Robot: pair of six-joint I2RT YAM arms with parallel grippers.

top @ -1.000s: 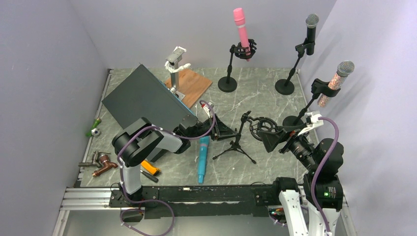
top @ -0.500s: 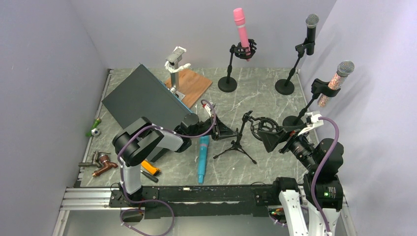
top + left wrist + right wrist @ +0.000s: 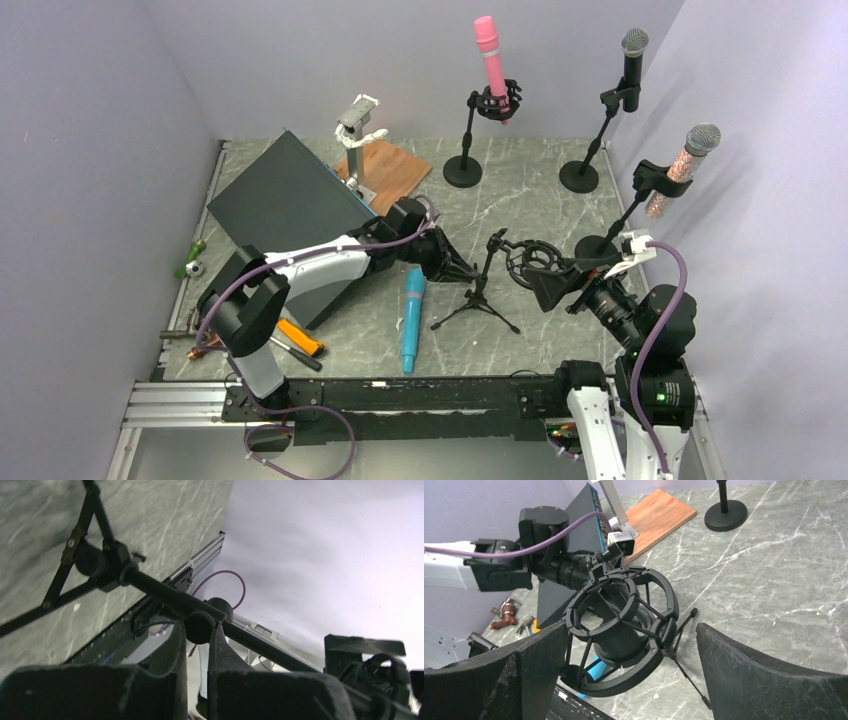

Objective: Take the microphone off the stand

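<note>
A teal microphone (image 3: 411, 320) lies flat on the table, left of a small black tripod stand (image 3: 478, 295). It also shows in the right wrist view (image 3: 596, 662). The stand's empty black shock mount (image 3: 528, 262) faces my right gripper. My left gripper (image 3: 460, 269) is shut on a round black knob (image 3: 198, 626) on the stand's pole (image 3: 165, 592). My right gripper (image 3: 631, 627) is open, and its jaws stand on either side of the shock mount (image 3: 619, 625) without touching it.
Three microphones stand on stands at the back and right: pink (image 3: 490, 60), black (image 3: 632, 60), glittery (image 3: 685, 165). A dark panel (image 3: 290, 200), a wooden board (image 3: 385, 170) and a phone holder (image 3: 357, 125) sit at back left. Tools (image 3: 205, 330) and an orange tool (image 3: 300, 340) lie at near left.
My left arm has stretched out; its wrist moved back and to the right while the gripper stayed at the stand. The right arm has barely moved.
</note>
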